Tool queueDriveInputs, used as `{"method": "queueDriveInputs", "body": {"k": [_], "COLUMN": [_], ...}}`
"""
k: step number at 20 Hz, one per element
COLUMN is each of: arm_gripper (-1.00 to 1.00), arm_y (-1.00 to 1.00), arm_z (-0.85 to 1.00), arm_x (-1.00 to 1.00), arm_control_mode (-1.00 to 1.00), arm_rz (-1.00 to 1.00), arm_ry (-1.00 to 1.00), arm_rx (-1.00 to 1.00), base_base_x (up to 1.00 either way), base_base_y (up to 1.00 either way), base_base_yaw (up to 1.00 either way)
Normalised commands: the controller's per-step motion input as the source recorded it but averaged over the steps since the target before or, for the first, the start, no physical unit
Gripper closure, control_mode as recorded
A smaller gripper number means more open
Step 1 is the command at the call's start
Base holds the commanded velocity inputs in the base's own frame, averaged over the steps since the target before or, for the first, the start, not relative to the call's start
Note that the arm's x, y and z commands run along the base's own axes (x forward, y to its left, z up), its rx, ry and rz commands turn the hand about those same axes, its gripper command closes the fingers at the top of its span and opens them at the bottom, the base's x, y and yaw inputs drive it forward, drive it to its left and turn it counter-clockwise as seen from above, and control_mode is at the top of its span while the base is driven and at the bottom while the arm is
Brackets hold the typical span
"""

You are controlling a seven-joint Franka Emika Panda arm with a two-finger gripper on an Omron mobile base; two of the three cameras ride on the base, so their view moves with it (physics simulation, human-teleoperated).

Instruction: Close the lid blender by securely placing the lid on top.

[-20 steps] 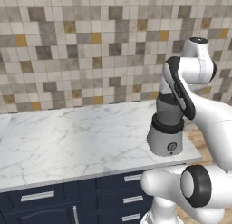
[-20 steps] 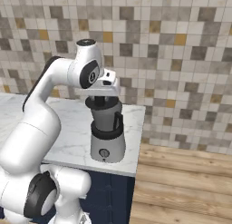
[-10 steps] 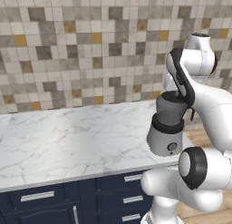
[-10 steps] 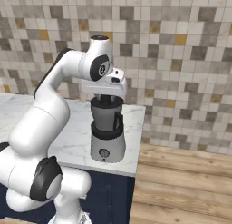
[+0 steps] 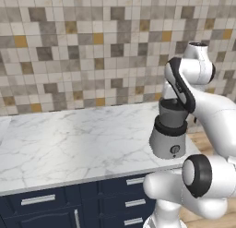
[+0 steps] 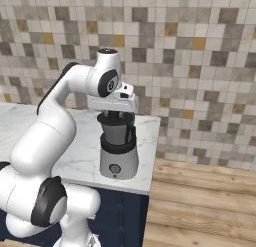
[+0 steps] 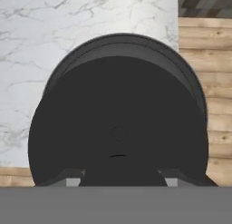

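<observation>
Marble worktop (image 5: 69, 139), blender (image 6: 118, 151) at its end.
Hand view: tool (image 7: 118, 173) gripping the lid (image 7: 118, 128) over the jar; fingertips barely visible.

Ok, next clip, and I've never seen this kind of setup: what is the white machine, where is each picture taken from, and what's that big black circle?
Everything here is computer-rendered. The white machine is a robot arm on a driving base, parked at a marble counter. Two cameras ride on the base behind the arm, one to its left and one to its right, so those two pictures show the same scene from two sides. The third camera sits on the hand and looks down along the claw.

On the counter, near its end, stands a blender: silver-grey base, dark jar. The arm bends over so its hand is right above the jar.

The big black circle in the hand view is the lid, a flat disc with a small centre knob, seen from above. The claw seems to hold it over the jar's rim, though the grip itself is hard to see.
</observation>
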Motion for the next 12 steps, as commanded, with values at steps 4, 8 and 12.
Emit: {"method": "queueDriveInputs", "body": {"k": [4,8,12], "arm_gripper": [1.0,1.0,1.0], "arm_y": [0.15,-0.02,-0.08], "arm_z": [-0.01,0.0,0.0], "arm_x": [0.0,0.11,0.16], "arm_control_mode": [-1.0,-1.0,-1.0], "arm_rz": [0.0,0.0,0.0], "arm_ry": [-0.07,-0.04,-0.09], "arm_rx": [0.0,0.0,0.0], "base_base_x": [0.0,0.0,0.0], "base_base_y": [0.0,0.0,0.0], "base_base_yaw": [0.0,0.0,0.0]}}
